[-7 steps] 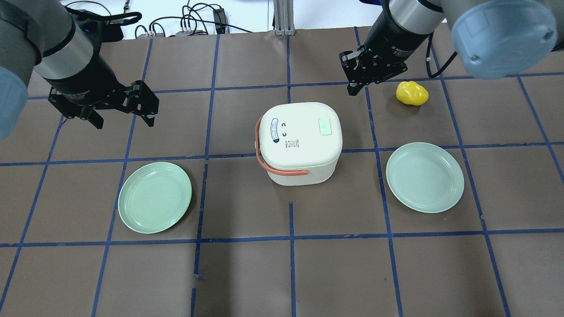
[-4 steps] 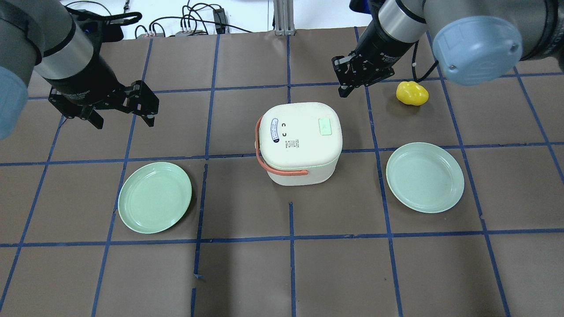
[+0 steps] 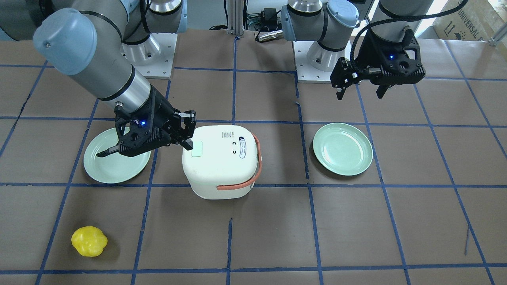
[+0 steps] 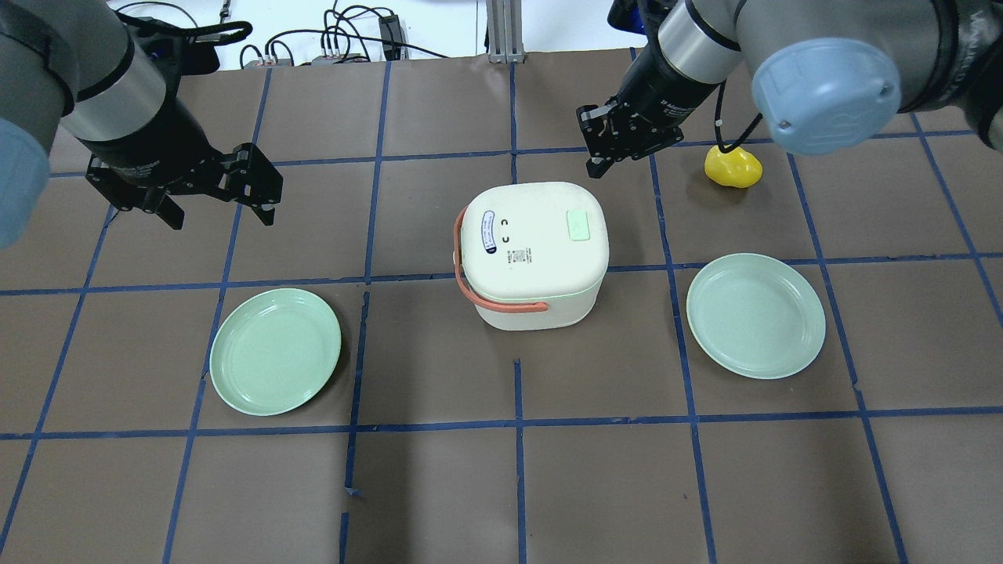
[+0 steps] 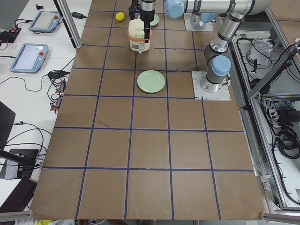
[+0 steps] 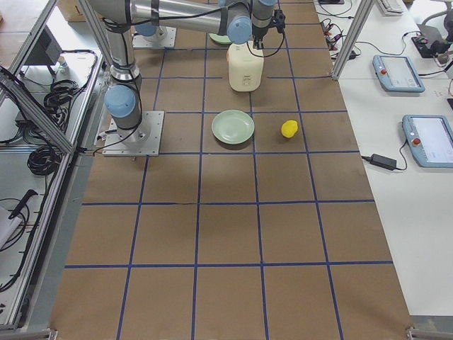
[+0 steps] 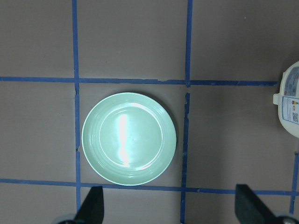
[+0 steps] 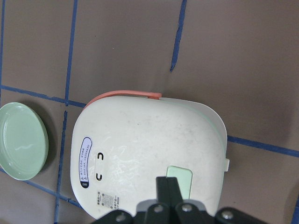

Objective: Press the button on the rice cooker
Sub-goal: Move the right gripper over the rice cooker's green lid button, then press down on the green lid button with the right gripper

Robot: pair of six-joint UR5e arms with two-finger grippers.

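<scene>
The brown paper desk (image 4: 439, 486) with a blue tape grid holds the cream-white rounded-square rice cooker (image 4: 533, 258), which stands in from the far edge. It sits between a mint-green round left plate (image 4: 276, 351) and a matching right plate (image 4: 756, 315). My left pincer (image 4: 221, 218) hangs spread wide. My right pincer (image 3: 188, 143) is pressed together. A yellow lumpy object (image 4: 733, 166) lies nearer the far edge, on my right. The lid's pale green button (image 4: 577, 225) sits under my right tips, but I cannot tell whether they touch it.

Colours: cream, mint and salmon on a brown/blue grid.
Rice cooker (image 4: 533, 258) cream-white, salmon-orange strap handle (image 4: 513, 307), mint-green lid button (image 4: 577, 225), blue-outlined oval label (image 4: 489, 231) with small black print. One plate (image 4: 275, 350) and the other plate (image 4: 755, 315) plain mint green. Lumpy item (image 4: 733, 166) glossy yellow. Surface (image 4: 439, 486) matte brown with blue tape grid. Left gripper (image 4: 221, 213) and right gripper (image 4: 594, 167) black.
</scene>
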